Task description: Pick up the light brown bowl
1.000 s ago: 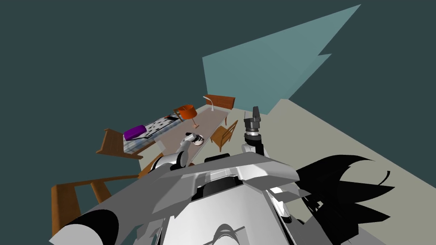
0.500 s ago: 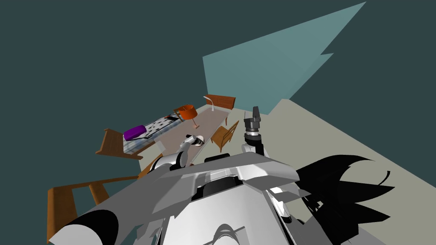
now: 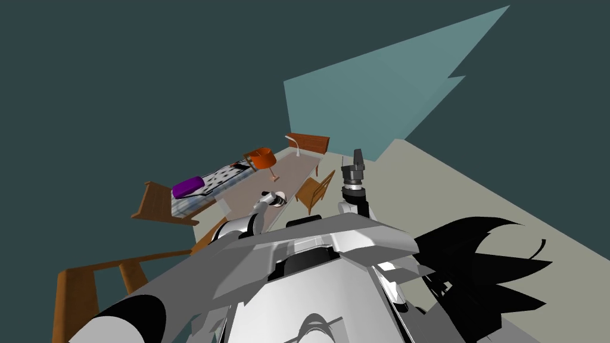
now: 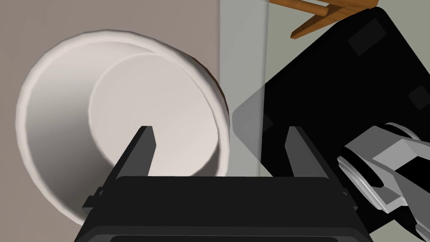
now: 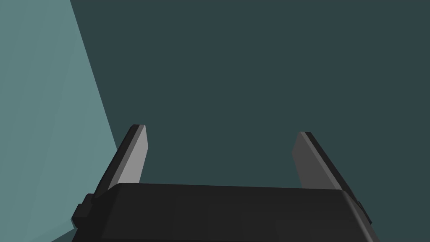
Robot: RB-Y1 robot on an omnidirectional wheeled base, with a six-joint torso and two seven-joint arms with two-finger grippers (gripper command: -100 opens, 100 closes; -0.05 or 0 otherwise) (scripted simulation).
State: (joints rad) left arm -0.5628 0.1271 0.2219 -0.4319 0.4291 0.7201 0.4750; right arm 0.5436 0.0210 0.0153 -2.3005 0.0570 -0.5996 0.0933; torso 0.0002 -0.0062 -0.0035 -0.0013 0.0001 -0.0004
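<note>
Grasp approach: my left gripper (image 4: 219,130), spread, straddles the rim of the white bowl (image 4: 63,126) mid-frame. Next I'd lower and pinch.

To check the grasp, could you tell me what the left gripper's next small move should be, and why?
Probably lower the left gripper onto the bowl: its open fingers straddle the rim by the table edge but seem above it.

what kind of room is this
Most likely a bedroom with a work area. There is a bed with a purple pillow, a long table alongside it, and a wooden chair at the table's side.
</note>
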